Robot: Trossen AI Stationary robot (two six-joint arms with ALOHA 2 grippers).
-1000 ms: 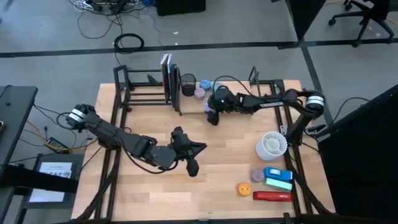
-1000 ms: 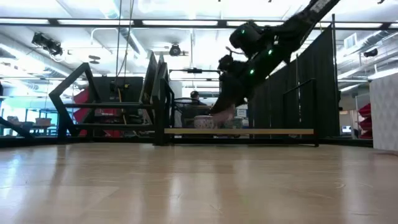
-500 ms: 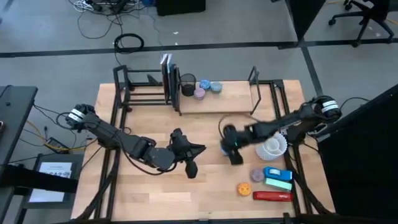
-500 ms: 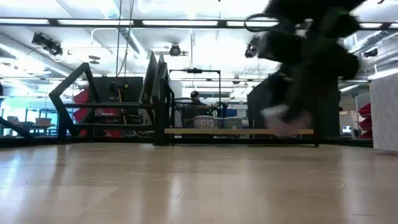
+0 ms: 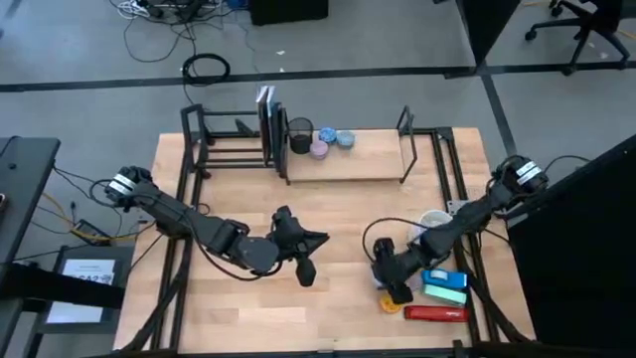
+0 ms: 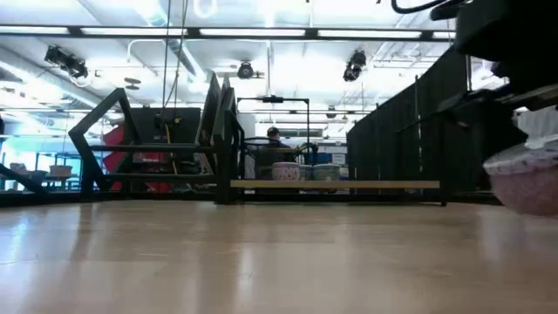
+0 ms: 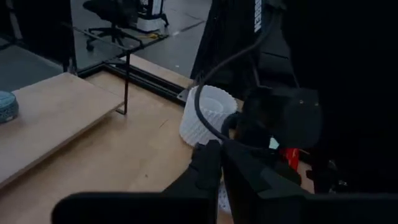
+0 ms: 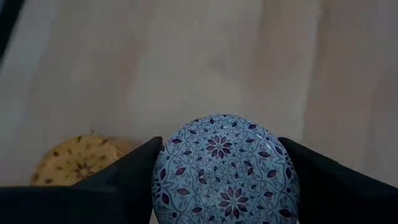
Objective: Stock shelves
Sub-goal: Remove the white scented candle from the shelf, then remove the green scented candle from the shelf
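Shelves [image 5: 298, 149] sit at the table's far edge; I count three round tins [image 5: 331, 140] on their pale board. My right gripper [image 8: 221, 163] is clamped around one patterned tin [image 8: 224, 168] at the near right, beside one yellow tin [image 8: 78, 159]. My left gripper [image 5: 306, 267] rests mid-table; I cannot tell its fingers' state.
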